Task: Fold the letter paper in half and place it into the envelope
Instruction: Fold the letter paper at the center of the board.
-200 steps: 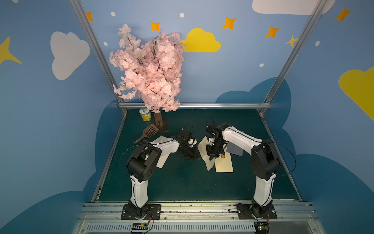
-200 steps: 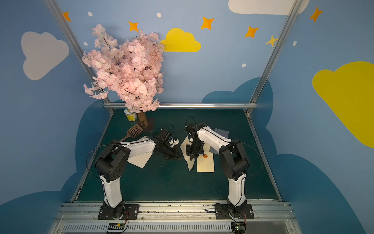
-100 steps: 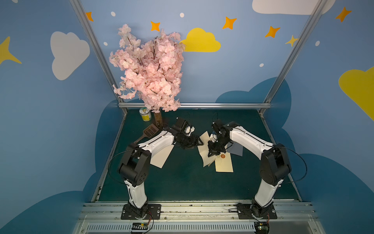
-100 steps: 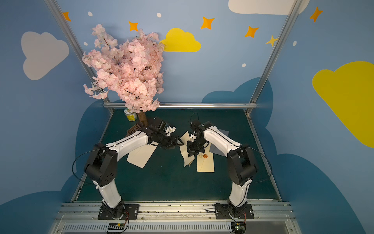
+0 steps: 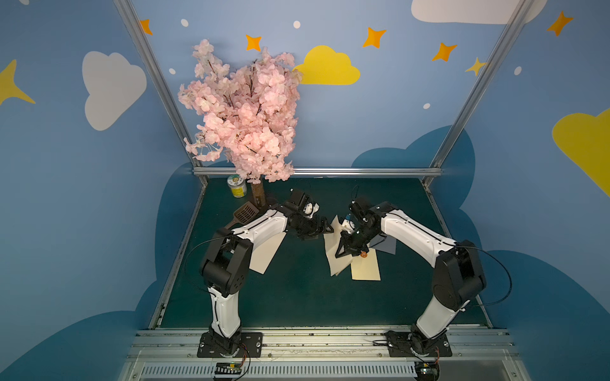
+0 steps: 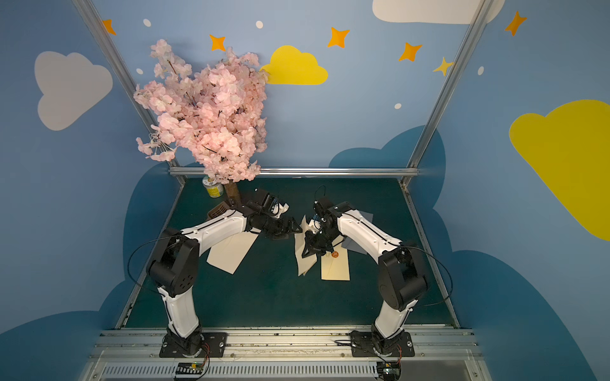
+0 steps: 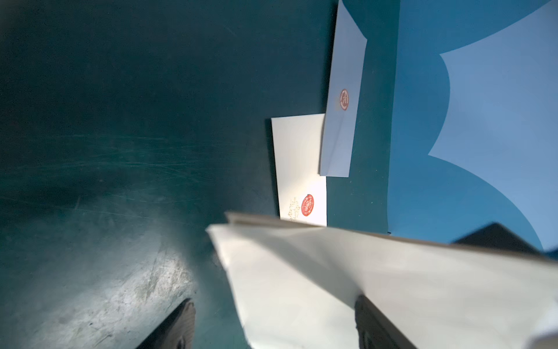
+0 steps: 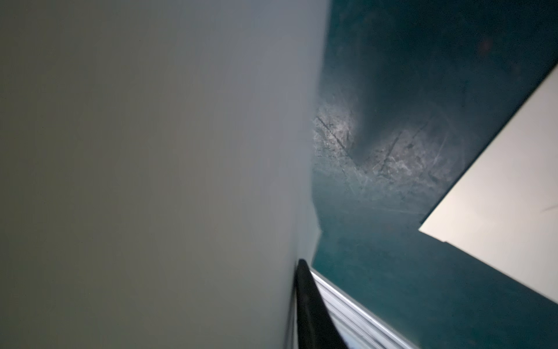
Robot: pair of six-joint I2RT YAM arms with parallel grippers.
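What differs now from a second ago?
The left gripper has opened beside the far corner of the letter paper, and its wrist has shifted toward the back. The right arm swung its elbow outward; the right gripper has risen with the paper, grip unclear. The cream envelope, loose sheet under the left arm and blossom tree are unmoved.

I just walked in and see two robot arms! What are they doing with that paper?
They are getting a letter ready. Both arms meet over the white letter paper, which looks folded, above the green table. The left gripper has its jaws wide open at the paper's edge. The right gripper is up at the paper, but I cannot tell if it grips. The cream envelope with a red seal lies beside it; the paper is not inside yet.
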